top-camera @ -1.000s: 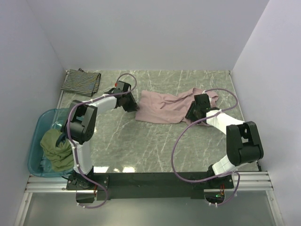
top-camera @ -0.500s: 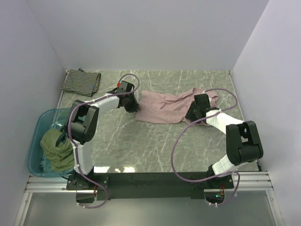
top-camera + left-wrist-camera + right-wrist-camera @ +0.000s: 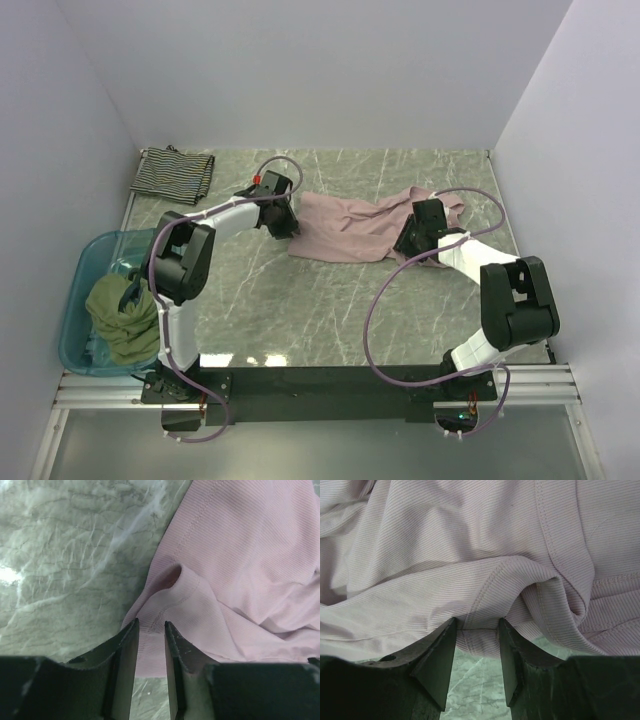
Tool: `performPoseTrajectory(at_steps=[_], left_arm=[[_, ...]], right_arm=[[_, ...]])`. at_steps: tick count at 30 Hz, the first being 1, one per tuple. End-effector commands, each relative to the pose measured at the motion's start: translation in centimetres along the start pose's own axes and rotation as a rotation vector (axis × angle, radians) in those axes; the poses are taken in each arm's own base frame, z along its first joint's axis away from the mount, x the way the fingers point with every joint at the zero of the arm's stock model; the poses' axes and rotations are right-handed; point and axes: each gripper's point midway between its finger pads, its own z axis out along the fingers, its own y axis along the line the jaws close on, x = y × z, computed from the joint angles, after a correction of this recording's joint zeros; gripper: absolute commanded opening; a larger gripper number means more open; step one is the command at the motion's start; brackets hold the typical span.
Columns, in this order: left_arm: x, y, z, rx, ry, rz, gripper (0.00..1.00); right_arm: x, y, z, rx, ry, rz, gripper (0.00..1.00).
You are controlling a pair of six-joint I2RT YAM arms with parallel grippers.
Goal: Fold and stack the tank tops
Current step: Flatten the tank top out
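Your pink tank top point(image 3: 350, 228) lies crumpled, stretched left to right across the far middle of the worktop point(image 3: 300, 300), its ribbed cloth bunched in folds at the right end. You'll find the striped tank top point(image 3: 173, 173) folded flat in the far left corner. The olive-green tank top point(image 3: 122, 315) sits heaped in the blue tub point(image 3: 85, 265) at the near left.

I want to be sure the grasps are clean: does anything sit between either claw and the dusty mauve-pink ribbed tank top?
Nothing visible does. The left claw is part open at a hem corner of the pink tank top, and the right claw is part open over a bunched fold at its other end.
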Motion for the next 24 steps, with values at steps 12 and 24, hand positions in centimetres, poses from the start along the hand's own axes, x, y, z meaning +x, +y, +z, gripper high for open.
performPoseTrajectory(at_steps=[12,24], left_arm=[[-0.27,-0.31,-0.01,-0.026,-0.011,0.002,0.32],[-0.42,0.01,0.21,-0.054,-0.029,0.007,0.3]], right_arm=[[-1.38,1.08,0.08,-0.032,-0.041,0.002,0.47],[-1.21,1.08,0.18,-0.034,-0.039,0.002,0.46]])
